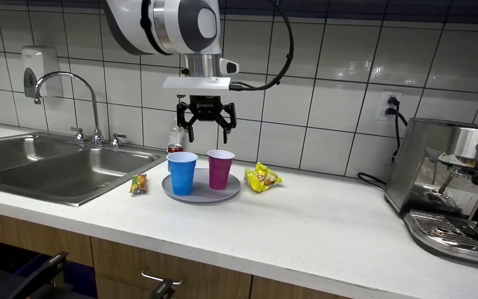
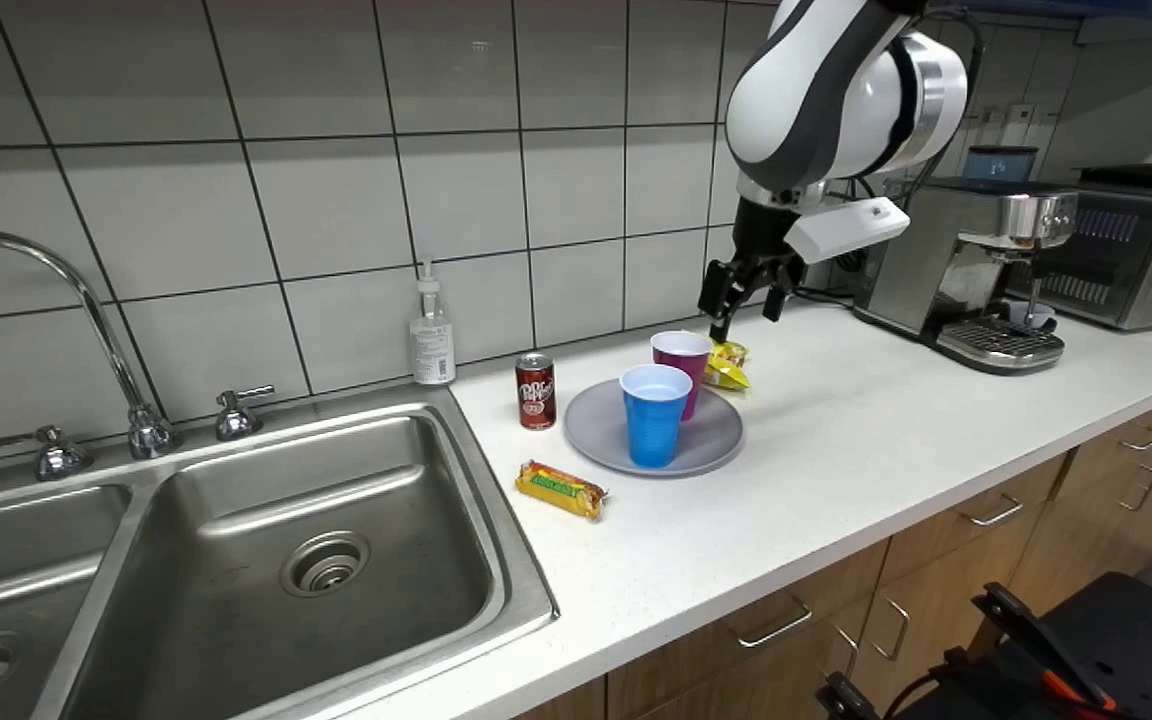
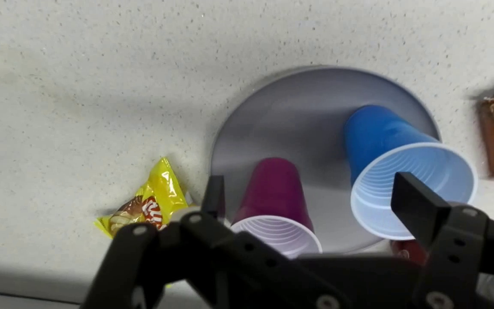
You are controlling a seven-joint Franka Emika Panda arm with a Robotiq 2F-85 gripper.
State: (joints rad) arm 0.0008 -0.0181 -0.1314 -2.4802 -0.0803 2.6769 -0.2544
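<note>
- Sink (image 1: 93, 168), far L.
- Snack pkt (image 1: 139, 184), on white ctr (image 1: 305, 232) btwn sink & gray plate (image 1: 201, 179).
- Blue cup (image 1: 182, 177), upright, L side of plate.
- Gripper (image 1: 208, 139): jaws spread wide, gripping nothing, abv cups.
- Magenta cup (image 1: 220, 173), upright, R side of plate.
- Yellow pkt (image 1: 259, 178), just R of plate.
- Espresso mach. (image 1: 413, 158), well R.

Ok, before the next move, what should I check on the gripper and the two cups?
1. Gripper open: ok.
2. Nothing held in it: ok.
3. Blue cup upright on the plate: ok.
4. Magenta cup upright on the plate: ok.
5. Fingers apart from both cups: ok, a gap shows in an exterior view.
6. Unblocked wrist view of the blue cup: not ok, a finger covers part of its opening.
</note>
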